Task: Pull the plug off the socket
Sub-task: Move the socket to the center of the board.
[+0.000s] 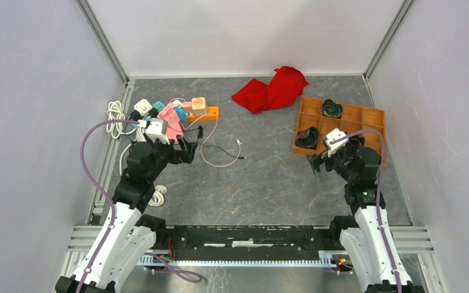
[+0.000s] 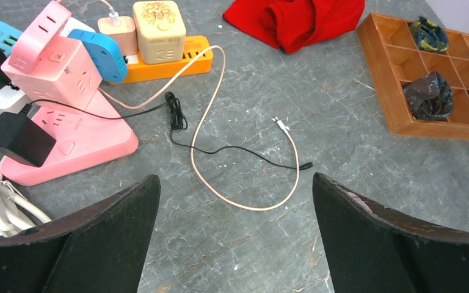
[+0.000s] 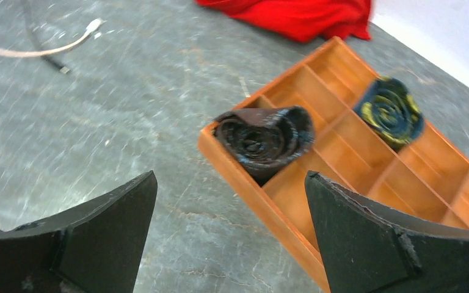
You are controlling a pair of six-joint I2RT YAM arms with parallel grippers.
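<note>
Both sets of jaws are spread as wide as they go and holding nothing; the left gripper (image 2: 235, 177) hangs over bare table and loose cables, with the pile of power strips just ahead on its left, so I'd guess it's lining up for a reach; the right gripper (image 3: 230, 174) hovers by the wooden tray (image 3: 244, 186), well apart from the job, probably just parked out of the way; the plug (image 2: 17, 139) is a chunky black adapter, seated in the near end of the pink power strip (image 2: 91, 143), thin black lead trailing off across the table.
</note>
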